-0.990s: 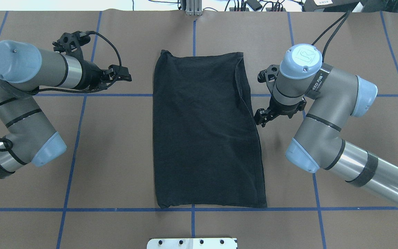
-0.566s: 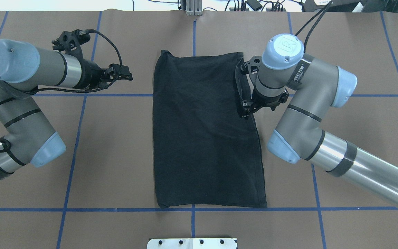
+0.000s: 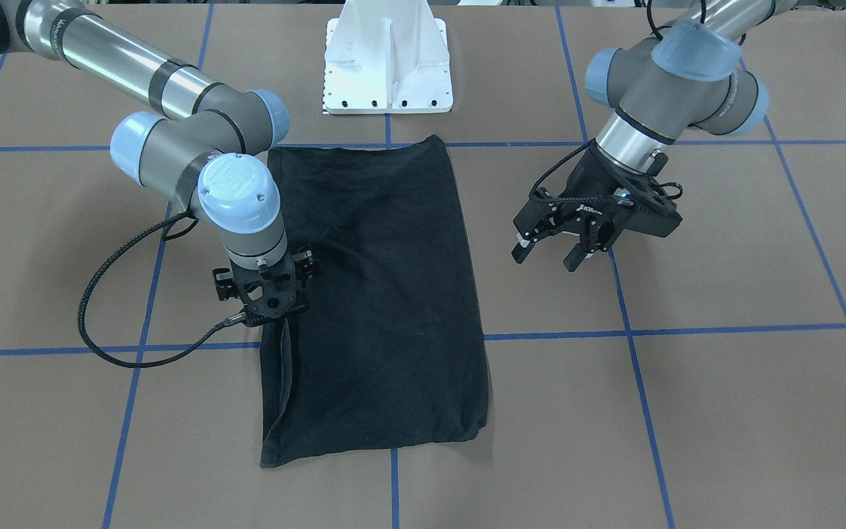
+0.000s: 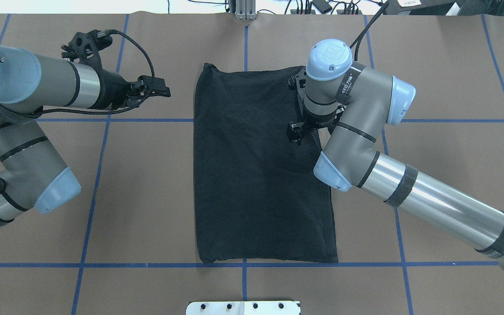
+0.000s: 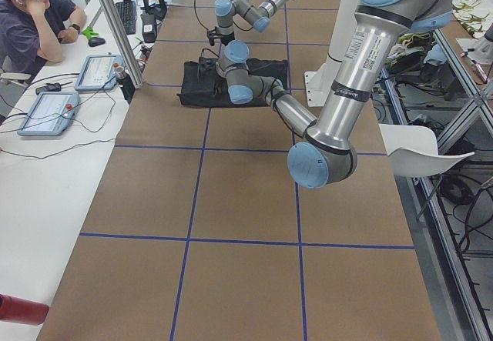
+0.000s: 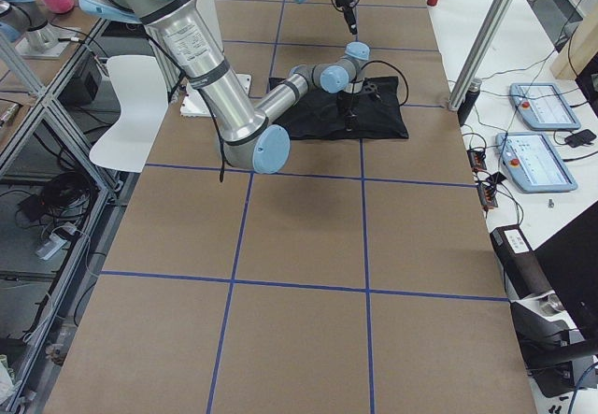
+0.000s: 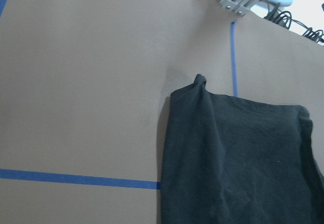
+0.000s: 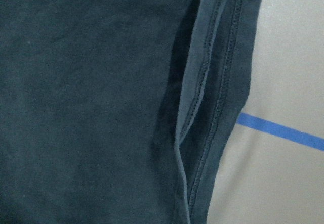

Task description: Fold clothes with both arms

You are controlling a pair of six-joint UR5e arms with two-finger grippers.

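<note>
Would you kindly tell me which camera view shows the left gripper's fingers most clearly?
The exterior front-facing view: the left gripper faces the camera, both fingers spread open, beside the T-shirt. The overhead view shows it side-on, its fingers hard to separate. The side views show it small; the left wrist view shows none of it.

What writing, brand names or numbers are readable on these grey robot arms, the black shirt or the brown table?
White print on the black two-finger left gripper: blurred, unreadable.
White print on the black band round the grey right arm: too small to read.
Black T-shirt, brown paper-covered table: no text.
</note>
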